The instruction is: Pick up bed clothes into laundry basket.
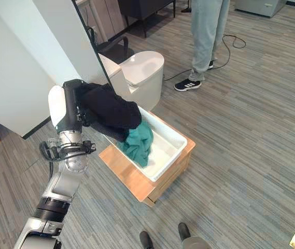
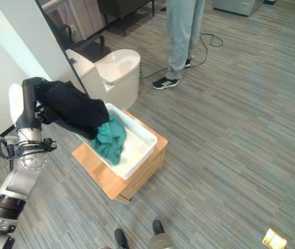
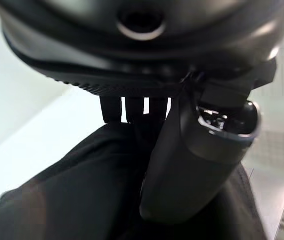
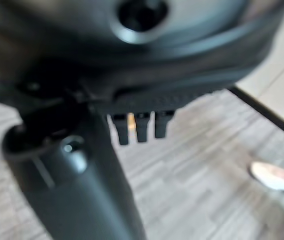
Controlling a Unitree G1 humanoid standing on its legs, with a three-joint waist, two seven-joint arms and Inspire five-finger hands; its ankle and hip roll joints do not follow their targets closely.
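Left hand [image 3: 196, 165] fingers clamp black garment [image 1: 111, 109] over white laundry basket [image 1: 170, 140] edge, likely to drop beside teal cloth [image 1: 139, 142]; right hand [image 4: 72, 190] fingers straight, holding nothing.

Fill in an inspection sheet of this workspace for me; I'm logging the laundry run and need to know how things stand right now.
Surface: grey wood-look plank floor; a low wooden stand bears the basket.
Job's things: white laundry basket on the stand; teal cloth draped inside it; black garment held over the basket's far left side.
Clutter: nothing seen.
Robot hands: left robot hand wrapped in the black garment, thumb against the cloth; right robot hand over bare floor, holding nothing, fingers relaxed.
Cables: a black cable lies on the floor behind the person.
Surroundings: white toilet behind the basket, white wall panel beside it, a person's legs standing beyond.
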